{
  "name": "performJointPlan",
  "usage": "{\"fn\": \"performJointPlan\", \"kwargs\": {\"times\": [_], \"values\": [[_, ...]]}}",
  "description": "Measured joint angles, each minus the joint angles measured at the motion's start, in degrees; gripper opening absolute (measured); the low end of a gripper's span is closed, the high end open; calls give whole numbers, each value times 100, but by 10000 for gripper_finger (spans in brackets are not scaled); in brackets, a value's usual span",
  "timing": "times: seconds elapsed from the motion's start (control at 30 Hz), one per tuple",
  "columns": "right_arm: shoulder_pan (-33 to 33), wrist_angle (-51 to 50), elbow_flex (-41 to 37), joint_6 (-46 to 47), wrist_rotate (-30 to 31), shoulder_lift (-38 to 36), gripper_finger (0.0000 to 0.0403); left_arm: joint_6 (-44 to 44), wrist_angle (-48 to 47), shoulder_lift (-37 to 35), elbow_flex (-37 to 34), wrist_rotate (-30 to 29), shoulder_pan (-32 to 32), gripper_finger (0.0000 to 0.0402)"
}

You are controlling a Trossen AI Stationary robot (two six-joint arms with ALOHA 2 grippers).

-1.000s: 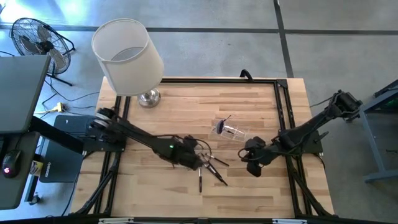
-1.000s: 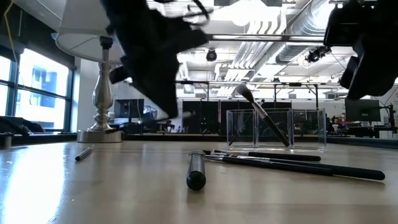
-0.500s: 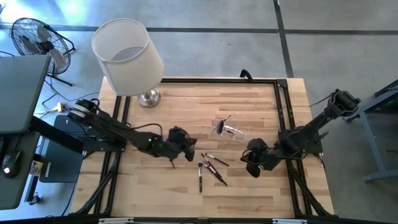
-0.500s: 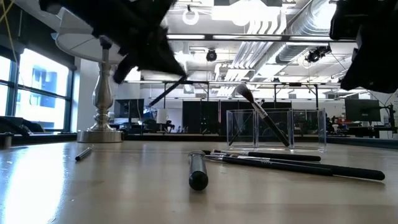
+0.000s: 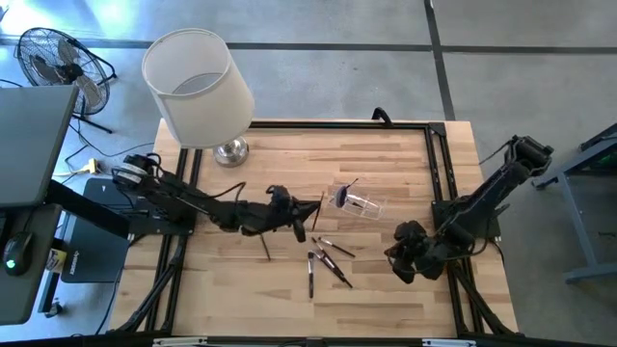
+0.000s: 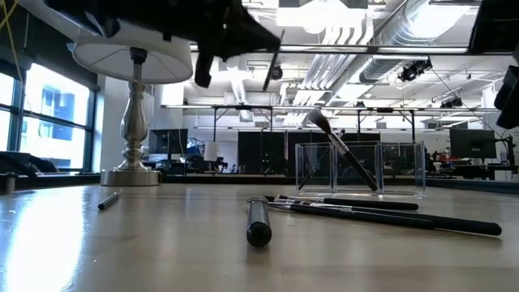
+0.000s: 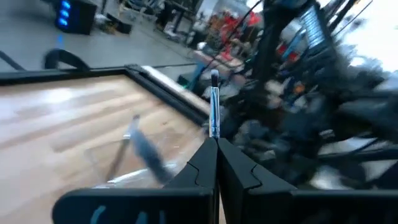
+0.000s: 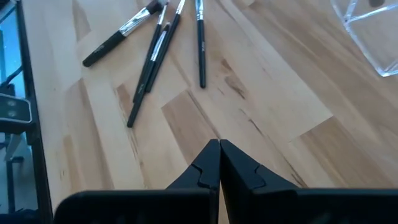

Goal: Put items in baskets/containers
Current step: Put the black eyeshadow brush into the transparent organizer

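High view shows the left hand (image 5: 310,207) pinching one brush (image 7: 214,112) above the counter (image 5: 386,299), beside the clear box (image 5: 359,202), likely to drop it in. Spare brushes (image 5: 326,262) lie nearby; the right hand (image 5: 405,265) waits pressed together.

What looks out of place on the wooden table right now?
One slim dark makeup brush lies alone near the left arm, apart from the cluster of brushes mid-table. The small clear plastic box holds two leaning brushes.
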Motion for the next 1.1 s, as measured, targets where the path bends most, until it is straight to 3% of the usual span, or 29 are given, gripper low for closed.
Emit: {"fn": "performJointPlan", "kwargs": {"times": [0.23, 0.4, 0.9, 1.1], "values": [[75, -1, 0, -294, 45, 0, 1, 1078, -12, 217, 375, 30, 499, 0], [75, -94, 0, -348, -8, -2, 2, 1244, -142, 376, 554, 234, 1001, 0], [-463, -268, 0, 293, 268, -4, 2, 1360, -214, 364, 673, 2531, 2469, 0], [-812, -257, 0, 491, 267, -4, 2, 1360, 979, 931, 673, 3118, 2605, 0]]}}
